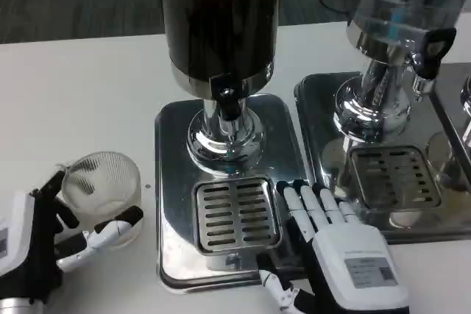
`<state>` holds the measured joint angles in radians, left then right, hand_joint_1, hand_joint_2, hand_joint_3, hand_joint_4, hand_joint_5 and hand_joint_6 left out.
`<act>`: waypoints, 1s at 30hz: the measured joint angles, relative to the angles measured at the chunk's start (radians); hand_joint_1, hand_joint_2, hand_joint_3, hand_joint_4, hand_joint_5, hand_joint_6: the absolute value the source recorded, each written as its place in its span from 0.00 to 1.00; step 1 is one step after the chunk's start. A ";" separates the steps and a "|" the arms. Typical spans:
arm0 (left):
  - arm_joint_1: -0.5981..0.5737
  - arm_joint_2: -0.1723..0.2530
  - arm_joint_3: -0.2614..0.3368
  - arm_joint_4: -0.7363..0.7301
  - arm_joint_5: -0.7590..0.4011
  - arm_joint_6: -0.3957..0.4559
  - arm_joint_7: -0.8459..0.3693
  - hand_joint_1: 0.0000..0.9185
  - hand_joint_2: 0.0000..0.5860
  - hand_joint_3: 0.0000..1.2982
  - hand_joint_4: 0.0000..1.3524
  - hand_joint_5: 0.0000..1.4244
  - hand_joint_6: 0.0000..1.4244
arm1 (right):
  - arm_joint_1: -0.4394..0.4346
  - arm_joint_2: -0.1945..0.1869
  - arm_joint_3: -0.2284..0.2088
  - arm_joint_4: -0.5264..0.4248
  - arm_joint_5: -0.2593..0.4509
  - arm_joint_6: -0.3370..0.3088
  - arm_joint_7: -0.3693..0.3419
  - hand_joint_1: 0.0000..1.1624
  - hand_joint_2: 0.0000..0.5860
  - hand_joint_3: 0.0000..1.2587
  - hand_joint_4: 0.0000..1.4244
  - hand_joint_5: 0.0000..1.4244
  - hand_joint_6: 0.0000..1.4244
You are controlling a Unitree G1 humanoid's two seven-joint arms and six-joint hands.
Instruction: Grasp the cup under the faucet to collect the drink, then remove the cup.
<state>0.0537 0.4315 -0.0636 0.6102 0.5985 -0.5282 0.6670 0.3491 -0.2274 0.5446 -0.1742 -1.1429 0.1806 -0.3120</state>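
Note:
A clear ribbed plastic cup (104, 184) stands on the white table, left of the steel drip tray (173, 182). My left hand (37, 244) wraps it: the thumb presses its front and the fingers curl round its far left side, showing through the wall. The dark drink dispenser (221, 20) has its faucet (227, 98) above the slotted grille (237, 213), where nothing stands. My right hand (342, 248) lies flat, palm down, on the tray's right edge beside the grille, fingers stretched out and holding nothing.
A second dispenser (394, 12) with a black-handled tap (429, 48) stands on its own tray (324, 108) at the right, close to my right hand. Bare white table (81, 86) spreads to the left and behind the cup.

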 measured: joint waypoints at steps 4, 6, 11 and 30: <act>0.001 -0.002 0.001 0.000 -0.004 -0.018 0.002 0.45 0.25 0.33 0.48 0.62 0.69 | -0.002 -0.003 -0.004 0.000 0.001 -0.002 0.000 0.12 0.65 0.02 0.00 0.00 0.05; 0.001 -0.002 0.001 0.000 -0.004 -0.023 0.006 0.46 0.26 0.33 0.48 0.62 0.70 | -0.002 -0.002 -0.004 0.000 0.001 -0.002 0.000 0.11 0.65 0.02 0.00 0.00 0.05; 0.001 -0.002 0.002 -0.001 -0.004 -0.033 0.014 0.51 0.23 0.34 0.48 0.62 0.72 | -0.002 -0.003 -0.006 0.000 0.006 -0.002 0.000 0.11 0.65 0.01 0.00 0.00 0.05; -0.008 -0.021 -0.079 -0.118 0.028 -0.073 -0.060 0.51 0.22 0.35 0.47 0.61 0.71 | 0.001 0.020 -0.016 -0.002 0.011 0.010 -0.020 0.11 0.65 0.01 0.00 0.00 0.02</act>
<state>0.0459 0.4105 -0.1429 0.4927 0.6268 -0.6009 0.6072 0.3501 -0.2074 0.5289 -0.1766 -1.1323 0.1903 -0.3324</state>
